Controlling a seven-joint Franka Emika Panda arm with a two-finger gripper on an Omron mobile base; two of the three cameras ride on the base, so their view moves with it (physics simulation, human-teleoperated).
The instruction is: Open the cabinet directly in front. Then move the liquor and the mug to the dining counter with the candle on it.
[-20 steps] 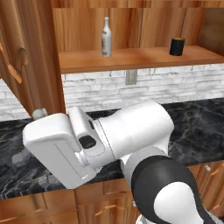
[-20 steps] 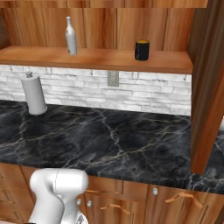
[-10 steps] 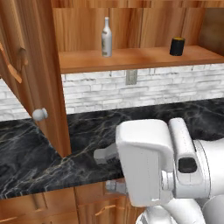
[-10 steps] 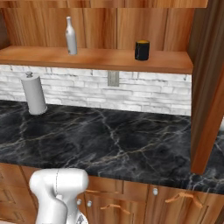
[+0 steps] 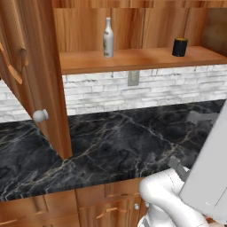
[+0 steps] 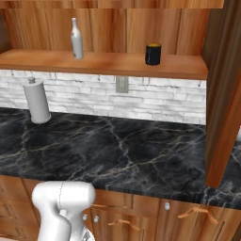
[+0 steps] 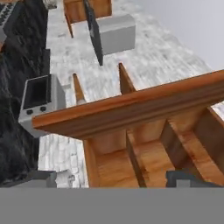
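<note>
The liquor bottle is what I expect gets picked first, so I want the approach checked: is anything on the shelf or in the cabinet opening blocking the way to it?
Nothing visible does. The cabinet doors stand swung open, and the liquor stands alone on the shelf, apart from the mug. The paper towel roll sits lower, on the counter.

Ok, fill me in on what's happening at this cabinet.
The cabinet stands open, both doors swung out to the sides. On its shelf, the liquor stands upright to the left and the mug to the right, well apart, neither touched. The gripper is open and holds nothing; the hand view looks along the wall at the open cabinet. A paper towel roll stands on the black counter below.
</note>
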